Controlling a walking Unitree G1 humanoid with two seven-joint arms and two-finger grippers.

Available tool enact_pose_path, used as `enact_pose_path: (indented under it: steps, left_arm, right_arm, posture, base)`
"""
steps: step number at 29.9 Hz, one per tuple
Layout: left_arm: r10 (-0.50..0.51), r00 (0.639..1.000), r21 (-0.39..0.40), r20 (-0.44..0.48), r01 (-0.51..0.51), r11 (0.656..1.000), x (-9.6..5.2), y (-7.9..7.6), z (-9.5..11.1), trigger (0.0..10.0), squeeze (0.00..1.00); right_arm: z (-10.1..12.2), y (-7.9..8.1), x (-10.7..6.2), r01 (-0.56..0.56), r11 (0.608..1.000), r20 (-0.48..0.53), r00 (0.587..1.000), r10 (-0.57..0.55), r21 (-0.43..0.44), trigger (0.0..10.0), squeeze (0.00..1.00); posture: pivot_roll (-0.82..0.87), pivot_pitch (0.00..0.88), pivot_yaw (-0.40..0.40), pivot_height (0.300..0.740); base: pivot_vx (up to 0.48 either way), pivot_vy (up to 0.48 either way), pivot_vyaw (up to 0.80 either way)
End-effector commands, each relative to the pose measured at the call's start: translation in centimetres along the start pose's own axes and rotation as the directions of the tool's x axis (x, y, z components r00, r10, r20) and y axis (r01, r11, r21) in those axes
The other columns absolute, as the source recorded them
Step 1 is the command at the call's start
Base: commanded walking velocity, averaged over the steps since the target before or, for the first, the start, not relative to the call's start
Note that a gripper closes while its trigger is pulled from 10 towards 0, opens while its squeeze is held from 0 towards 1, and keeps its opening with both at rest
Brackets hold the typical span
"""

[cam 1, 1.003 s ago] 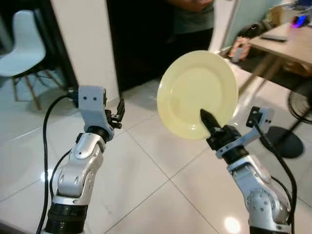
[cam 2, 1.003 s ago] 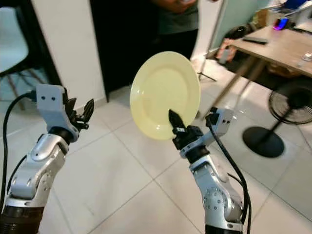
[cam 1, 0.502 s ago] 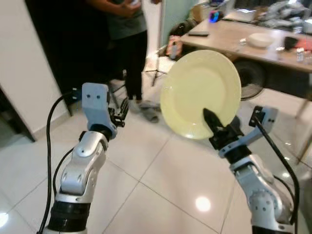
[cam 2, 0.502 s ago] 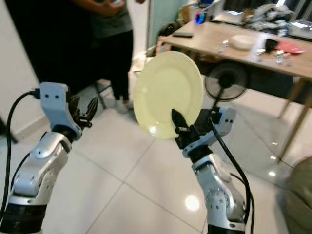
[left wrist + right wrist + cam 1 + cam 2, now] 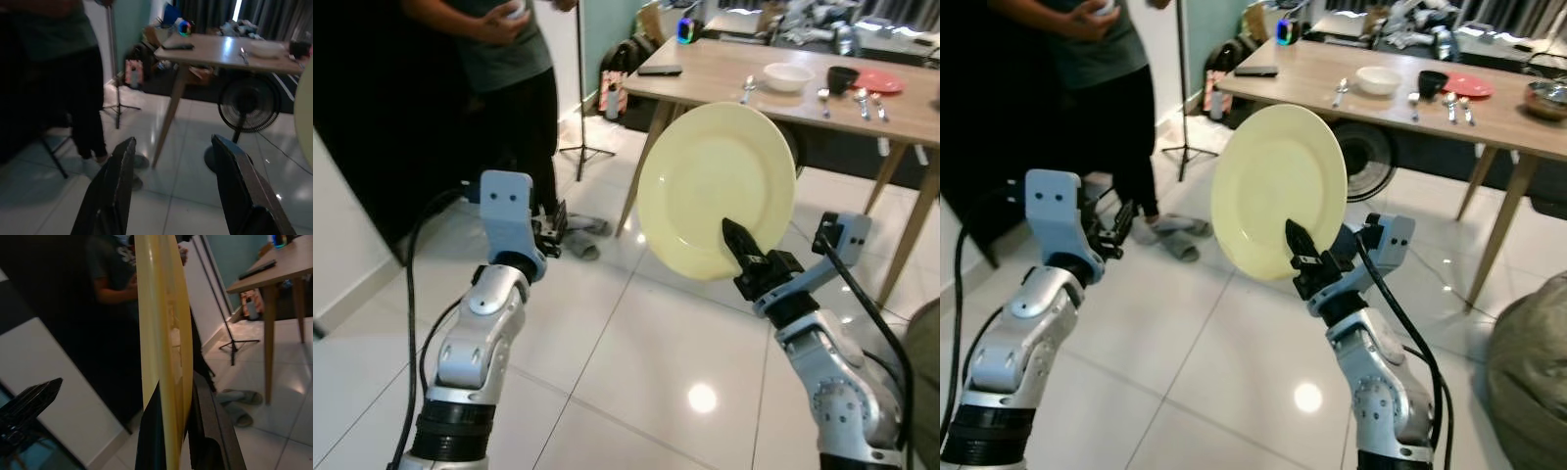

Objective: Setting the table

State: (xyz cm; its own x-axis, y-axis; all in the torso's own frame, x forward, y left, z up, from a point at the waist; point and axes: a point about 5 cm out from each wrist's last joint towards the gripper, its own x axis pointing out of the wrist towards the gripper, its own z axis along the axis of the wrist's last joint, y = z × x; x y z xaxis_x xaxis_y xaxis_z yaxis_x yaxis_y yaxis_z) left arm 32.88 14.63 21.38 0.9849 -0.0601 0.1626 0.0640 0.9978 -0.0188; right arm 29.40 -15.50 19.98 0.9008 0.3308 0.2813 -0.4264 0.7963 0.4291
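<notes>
Left eye view now has the wooden worktop [image 5: 724,83] in plain sight ahead, while half a second ago somewhat less of it appeared and one second ago mostly a dark doorway and a white wall. As the whole picture has shifted, I judge that the robot has turned toward the worktop; the arms and the plate kept the same place in the picture. For the task this means the carrying step is under way, and the plate is not yet set down.

The pale yellow plate [image 5: 717,189] is held upright in the air by the right gripper [image 5: 741,253], well apart from the worktop. Its black fingers pinch the lower rim, one on each face, which the right wrist view shows edge-on [image 5: 164,357]. The plate is round and smooth, with a shallow raised rim and a slightly glossy surface. It looks rigid, probably ceramic or hard plastic.

The left gripper [image 5: 176,191] hangs free at the left with its two fingers spread apart, holding nothing.

On the worktop already stand a white bowl [image 5: 788,75], a small dark cup [image 5: 843,78], a red plate [image 5: 877,81] and some cutlery. A person [image 5: 504,69] in a dark shirt stands at the left, near a tripod. The floor is of shiny white tiles that reflect the lamp.
</notes>
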Motion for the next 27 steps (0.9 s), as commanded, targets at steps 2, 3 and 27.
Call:
enact_pose_path:
  steps: [2, 3, 27]
  left_arm:
    - [0.013, 1.000, 0.008, -0.017, -0.013, 1.000, 0.08, 0.23, -0.34, 10.0, 0.02]
    - [0.015, 1.000, 0.008, -0.019, -0.015, 1.000, 0.09, 0.27, -0.37, 10.0, 0.03]
    - [0.011, 1.000, 0.021, -0.017, -0.010, 1.000, 0.25, 0.37, -0.29, 10.0, 0.05]
  right_arm:
    - [0.09, -0.15, -0.06, 0.003, 1.000, 0.001, 1.000, -0.003, -0.003, 10.0, 0.00]
    - [0.09, -0.16, -0.06, 0.004, 1.000, 0.001, 1.000, -0.004, -0.003, 10.0, 0.00]
    - [0.26, -0.13, 0.11, 0.000, 1.000, 0.018, 1.000, 0.000, 0.005, 10.0, 0.00]
  posture:
    - [-0.10, 0.000, 0.083, 0.740]
    - [-0.10, 0.000, 0.083, 0.740]
    - [-0.08, 0.000, 0.091, 0.740]
  base:
    - [0.480, 0.000, -0.80]
    - [0.480, 0.000, -0.80]
    - [0.480, 0.000, -0.62]
